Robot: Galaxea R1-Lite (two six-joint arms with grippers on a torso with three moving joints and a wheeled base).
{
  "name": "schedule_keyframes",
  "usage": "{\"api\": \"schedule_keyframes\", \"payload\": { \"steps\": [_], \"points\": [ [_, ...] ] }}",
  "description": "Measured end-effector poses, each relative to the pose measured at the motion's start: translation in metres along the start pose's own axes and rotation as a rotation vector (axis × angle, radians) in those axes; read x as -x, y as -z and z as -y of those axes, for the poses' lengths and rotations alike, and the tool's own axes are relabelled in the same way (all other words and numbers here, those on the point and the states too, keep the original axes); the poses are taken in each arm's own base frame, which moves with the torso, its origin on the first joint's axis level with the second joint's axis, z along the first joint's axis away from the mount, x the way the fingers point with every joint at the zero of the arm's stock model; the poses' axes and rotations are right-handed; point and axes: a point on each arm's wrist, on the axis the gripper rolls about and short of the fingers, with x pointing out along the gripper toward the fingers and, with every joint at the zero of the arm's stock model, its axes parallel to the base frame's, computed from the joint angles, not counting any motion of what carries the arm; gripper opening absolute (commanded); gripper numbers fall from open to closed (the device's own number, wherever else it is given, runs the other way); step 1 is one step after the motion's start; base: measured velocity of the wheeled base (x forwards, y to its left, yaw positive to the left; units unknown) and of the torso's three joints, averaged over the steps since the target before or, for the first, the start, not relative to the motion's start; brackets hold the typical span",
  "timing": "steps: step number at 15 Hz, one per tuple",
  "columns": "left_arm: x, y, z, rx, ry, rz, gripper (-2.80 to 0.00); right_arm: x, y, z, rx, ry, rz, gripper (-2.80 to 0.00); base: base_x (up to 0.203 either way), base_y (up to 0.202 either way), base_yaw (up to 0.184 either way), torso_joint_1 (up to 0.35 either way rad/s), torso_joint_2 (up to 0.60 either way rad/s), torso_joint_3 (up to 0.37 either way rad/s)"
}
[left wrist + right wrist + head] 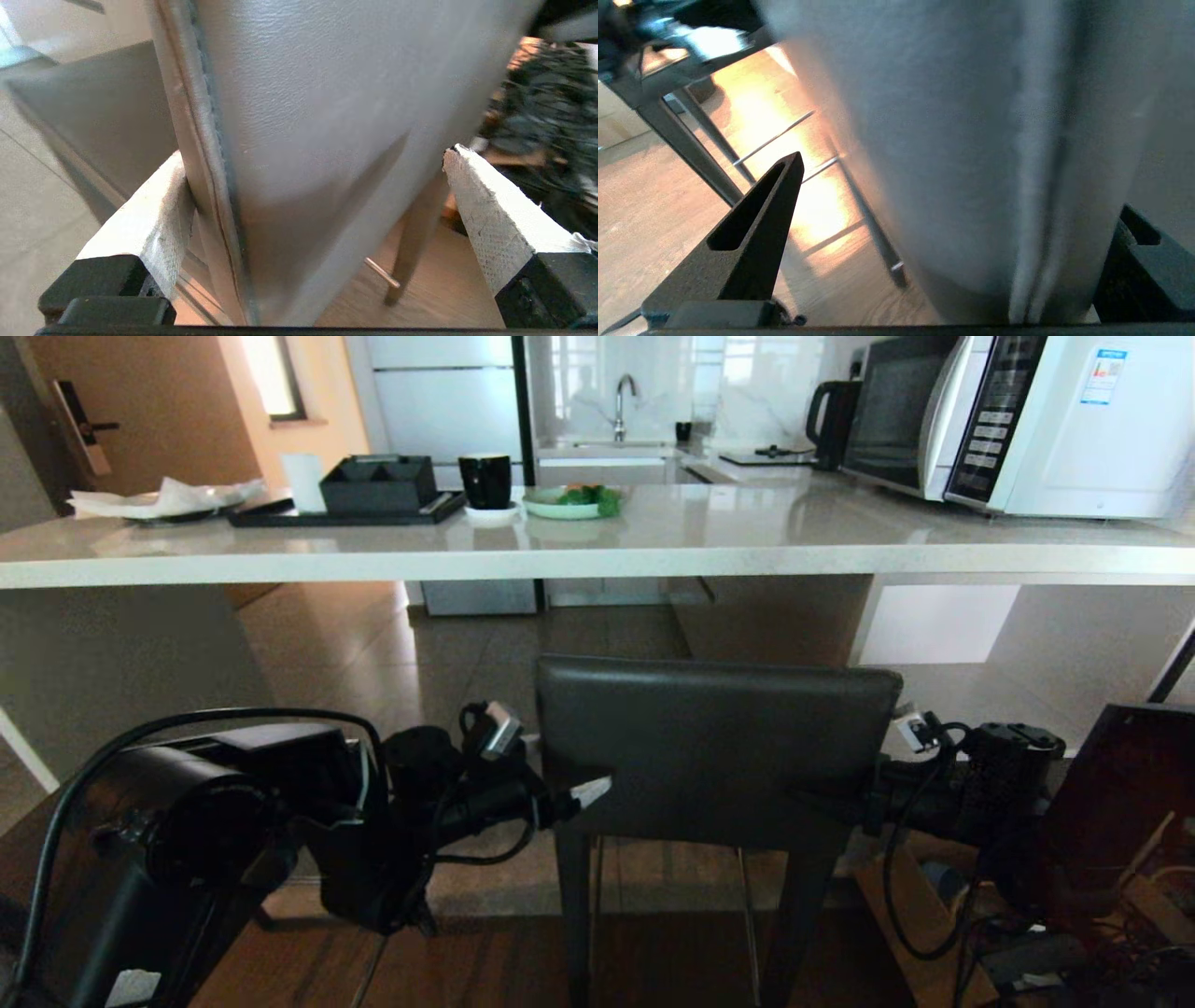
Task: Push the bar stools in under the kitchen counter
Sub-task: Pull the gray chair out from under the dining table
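A: Where does the left tool (308, 205) stand?
B: At the left edge of the stool's backrest (714, 747). Its white-padded fingers (154, 219) are spread wide, one on each face of the backrest edge; the inner pad lies against the seam, the other stands clear of the leather. Nothing is clamped.

A: And the right tool (948, 233)?
B: At the opposite edge of the same backrest, dark fingers (752, 233) wide apart, straddling that edge. I cannot tell whether they touch the leather.

A: Where is the bar stool (691, 821) relative to them?
B: Between the two tools, backrest facing the robot, slim legs on the wooden floor (467, 961). A chrome footrest bar (775, 137) shows beyond the right tool.

A: Room ahead?
B: Beyond the tools the thick front edge of the bench (597, 560) runs above the backrest's top. Under it the space is open to a tiled floor (448, 653), with a slab end panel (112, 663) well off past the left tool and white shelves (934, 621) past the right one.

A: On the bench?
B: A microwave (1027, 420), a black cup (485, 481), a tray (345, 509).
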Motion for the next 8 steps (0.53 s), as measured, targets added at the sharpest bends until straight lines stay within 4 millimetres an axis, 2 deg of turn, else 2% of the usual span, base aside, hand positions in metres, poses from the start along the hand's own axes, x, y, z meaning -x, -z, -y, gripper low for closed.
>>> {"api": "schedule_keyframes", "payload": {
  "steps": [3,8],
  "points": [
    [0.009,0.003,0.013,0.029,0.012,-0.04,0.0,0.0,-0.001,-0.001,0.004,0.01,0.003,0.0,-0.192,0.0,-0.001,0.004,0.0,0.004],
    [0.012,-0.003,0.026,0.038,0.033,-0.053,0.0,0.004,-0.001,-0.011,0.009,0.015,0.004,0.0,-0.194,0.0,-0.001,0.003,0.0,0.004]
  ]
}}
